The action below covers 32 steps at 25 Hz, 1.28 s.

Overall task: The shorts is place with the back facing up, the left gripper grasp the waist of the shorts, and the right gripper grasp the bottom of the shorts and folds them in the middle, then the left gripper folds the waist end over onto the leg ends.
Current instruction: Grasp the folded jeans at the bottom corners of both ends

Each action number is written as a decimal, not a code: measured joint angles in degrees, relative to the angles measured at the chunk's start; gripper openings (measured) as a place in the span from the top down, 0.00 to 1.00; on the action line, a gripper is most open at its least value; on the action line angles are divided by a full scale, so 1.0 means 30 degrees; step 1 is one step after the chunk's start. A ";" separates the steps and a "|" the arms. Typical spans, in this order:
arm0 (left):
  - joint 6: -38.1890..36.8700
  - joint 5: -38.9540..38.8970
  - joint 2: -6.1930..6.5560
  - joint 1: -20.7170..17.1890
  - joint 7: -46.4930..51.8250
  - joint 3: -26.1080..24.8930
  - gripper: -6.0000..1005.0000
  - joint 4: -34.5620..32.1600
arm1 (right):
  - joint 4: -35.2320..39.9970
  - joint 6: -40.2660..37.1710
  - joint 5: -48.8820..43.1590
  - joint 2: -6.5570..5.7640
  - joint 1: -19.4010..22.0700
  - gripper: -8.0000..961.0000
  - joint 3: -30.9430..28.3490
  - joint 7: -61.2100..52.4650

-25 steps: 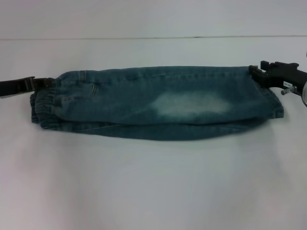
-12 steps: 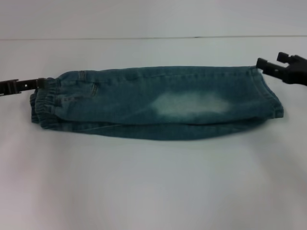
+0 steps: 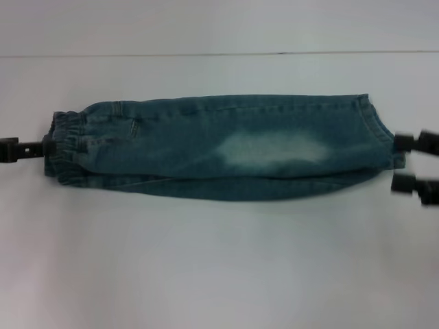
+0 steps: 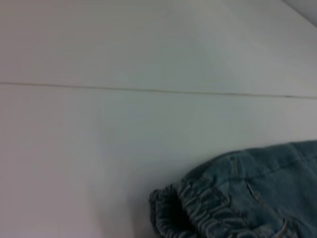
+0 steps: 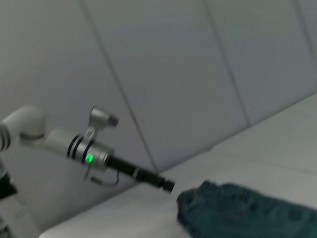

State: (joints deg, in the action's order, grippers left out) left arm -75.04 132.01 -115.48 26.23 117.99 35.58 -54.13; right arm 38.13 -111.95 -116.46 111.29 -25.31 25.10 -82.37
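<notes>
The blue-green denim shorts [image 3: 226,147] lie folded lengthwise on the white table [image 3: 219,260], with a faded whitish patch at mid-leg. The ruffled waist [image 3: 63,147] is at the left, and the leg ends [image 3: 385,137] are at the right. My left gripper [image 3: 42,147] slants down at the table's left edge, its tip against the middle of the waist band. My right gripper [image 3: 403,162] stands open at the right, one finger on each side of the near hem corner and nothing between them. The left wrist view shows the waist [image 4: 198,208] close up. In the right wrist view, the left gripper [image 5: 166,184] is beside the shorts [image 5: 247,213].
A seam in the tabletop runs behind the shorts, with more white table beyond. A broad strip of white tabletop lies in front of the shorts. The left arm's white link with a green light [image 5: 89,158] shows in the right wrist view.
Both grippers have left the shorts' far corners and moved toward the table's front. The left is now at mid-waist, and the right stands open at the near hem corner. The shorts have not moved.
</notes>
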 joint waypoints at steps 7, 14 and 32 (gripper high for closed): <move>0.0090 0.0339 0.0245 -0.0074 -0.1061 0.1100 0.06 0.0538 | 0.0570 0.0202 -0.1726 0.0741 0.0475 0.02 0.0703 0.0929; 0.2245 0.2022 -0.0282 0.0535 -0.1062 0.1672 0.06 0.0970 | 0.0448 0.1312 -0.2410 0.1017 0.0178 0.02 0.0762 0.0945; 0.3450 0.2515 -0.0529 0.1726 -0.1402 0.2377 0.07 0.2120 | 0.0408 0.2704 -0.2520 0.1483 0.0260 0.02 0.0772 0.0974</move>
State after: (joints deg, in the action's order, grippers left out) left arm -64.69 139.56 -117.07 31.41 113.79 42.71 -47.77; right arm 39.36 -103.84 -124.02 115.74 -24.53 27.42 -79.45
